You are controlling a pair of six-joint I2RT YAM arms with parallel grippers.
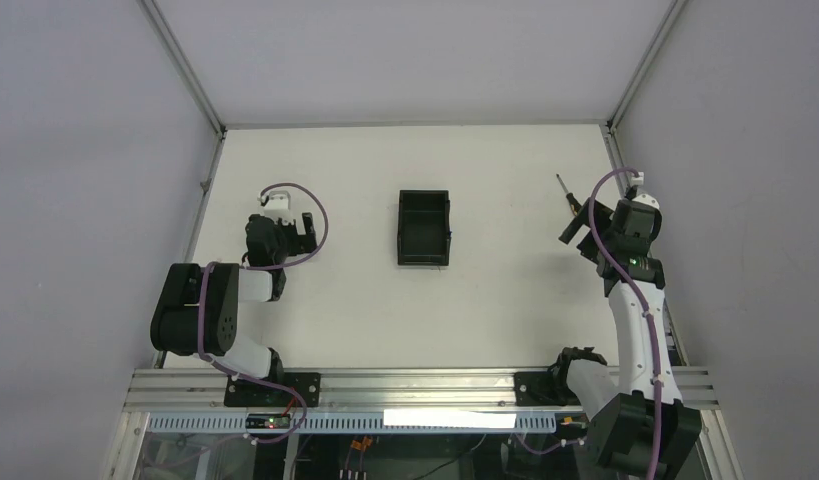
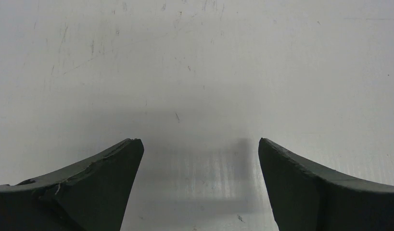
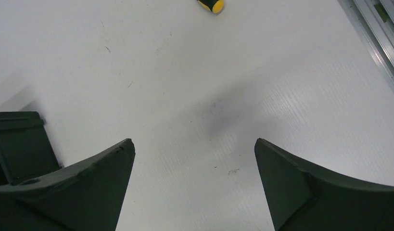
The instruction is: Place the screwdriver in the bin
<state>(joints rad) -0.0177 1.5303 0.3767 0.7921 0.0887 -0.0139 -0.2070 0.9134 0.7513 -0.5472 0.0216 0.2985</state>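
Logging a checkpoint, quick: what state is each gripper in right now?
Left gripper: open, holding nothing.
Right gripper: open, holding nothing; the screwdriver lies untouched ahead of it.

The bin [image 1: 424, 228] is plain black. The counter [image 1: 365, 310] is white, flecked with faint grey scratches. The screwdriver [image 3: 212, 5], at 12 o'clock in the right wrist view, shows a black handle with a yellow end. The left fingers [image 2: 89, 192] and right fingers [image 3: 79, 192] are dark grey-green; the cables [image 1: 611, 266] are purple

Two black-and-white arms [image 1: 635, 315] carry looping purple cables [image 1: 202, 310] and dark jaws.
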